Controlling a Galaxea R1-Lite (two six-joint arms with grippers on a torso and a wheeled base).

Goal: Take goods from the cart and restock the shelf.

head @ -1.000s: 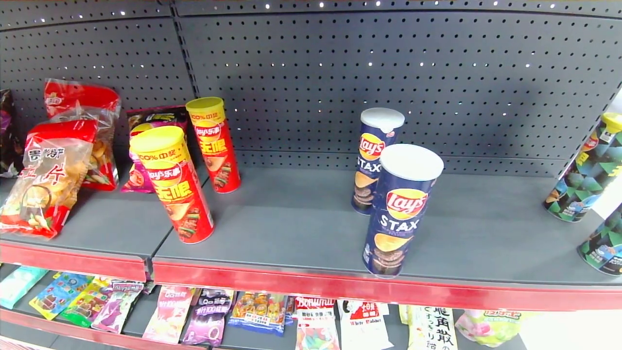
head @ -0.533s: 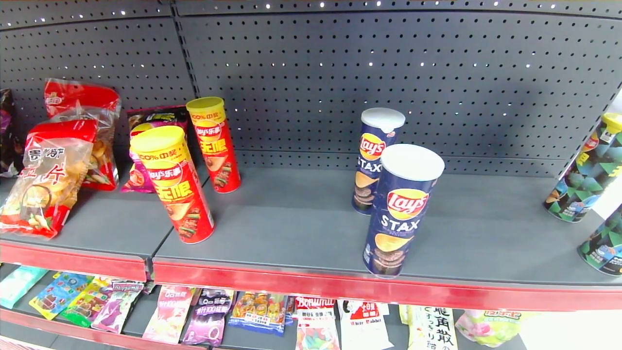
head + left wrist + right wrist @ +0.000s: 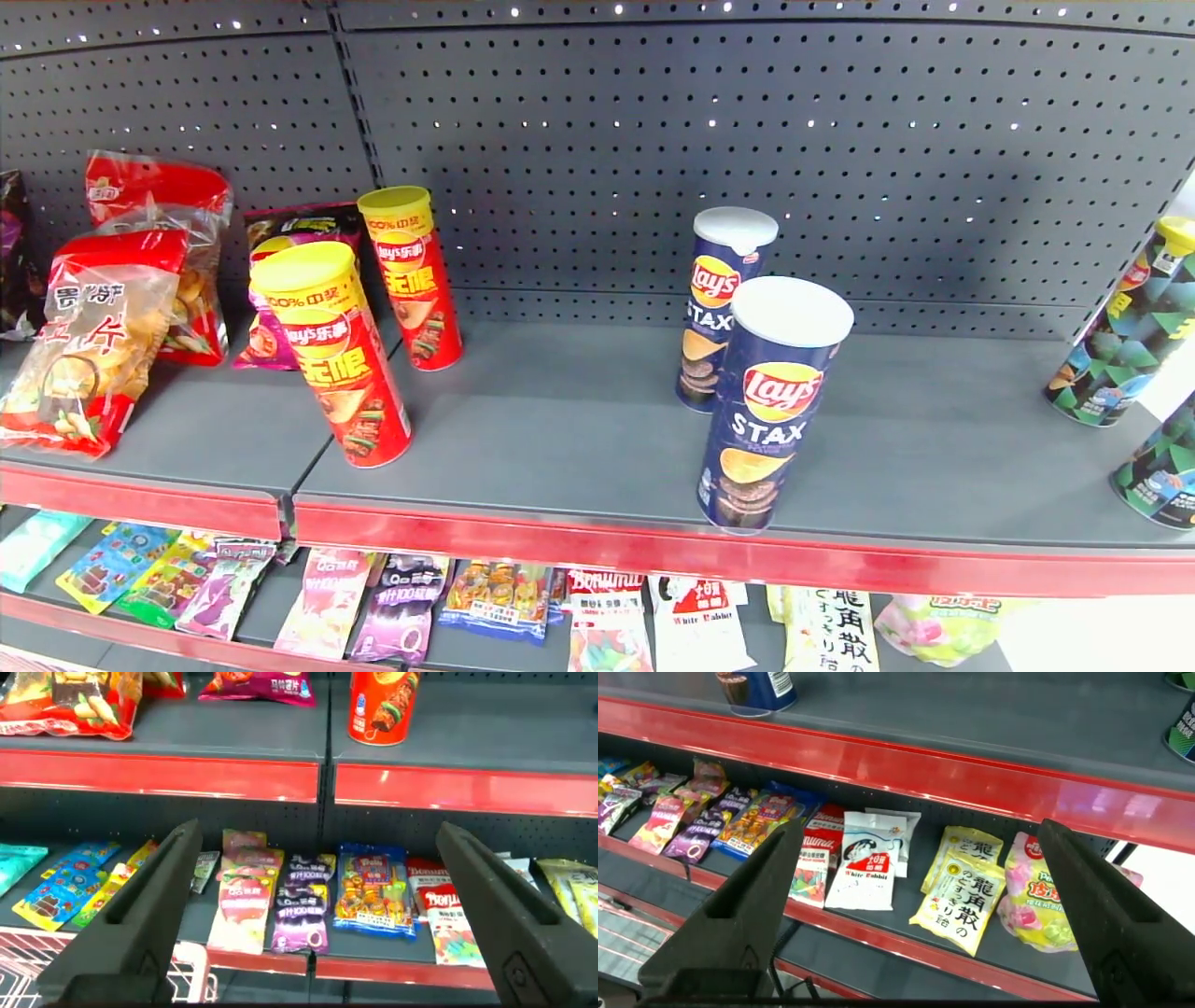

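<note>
As before, front blue can [image 3: 771, 411] upright

A red cardboard crisp tube with a yellow lid [image 3: 331, 355] stands upright near the front edge of the grey metal shelf [image 3: 579, 439]. A second red tube [image 3: 411, 277] stands behind it, next to a purple foil bag [image 3: 264, 341]. Left of them sit two clear-and-red snack bags [image 3: 89, 341]. Right of centre stand two dark blue tubes with white lids [image 3: 775, 401], one behind the other. At the far right are two green-patterned tubes [image 3: 1125, 327]. Flat colourful sachets [image 3: 401, 607] lie in a row on the tier below.
</note>
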